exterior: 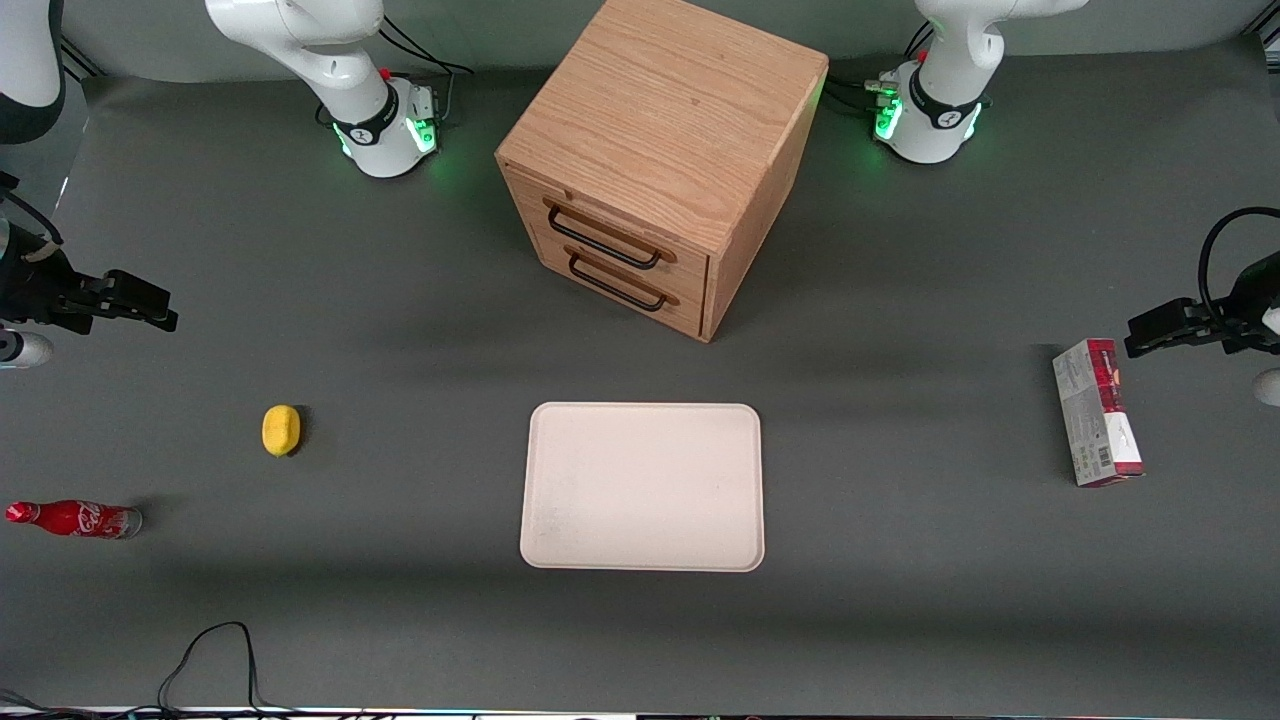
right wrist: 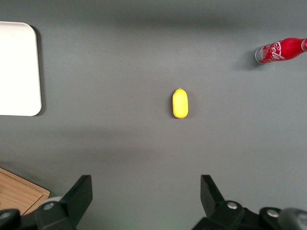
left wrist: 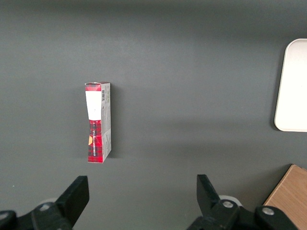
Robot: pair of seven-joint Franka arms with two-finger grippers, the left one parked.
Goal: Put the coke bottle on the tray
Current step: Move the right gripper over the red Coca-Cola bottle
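The coke bottle (exterior: 75,519) (right wrist: 280,50) is slim and red with a white script logo. It lies on its side on the grey table at the working arm's end, nearer the front camera than the lemon. The cream-pink tray (exterior: 642,487) (right wrist: 19,67) sits flat mid-table in front of the cabinet, with nothing on it. My gripper (exterior: 158,306) (right wrist: 146,181) hovers above the table at the working arm's end, farther from the front camera than the bottle and well apart from it. It is open, with nothing between its fingers.
A yellow lemon (exterior: 281,430) (right wrist: 180,103) lies between the bottle and the tray. A wooden two-drawer cabinet (exterior: 660,150) stands mid-table. A red-and-grey carton (exterior: 1097,412) (left wrist: 98,122) lies toward the parked arm's end. A black cable (exterior: 210,660) loops at the table's front edge.
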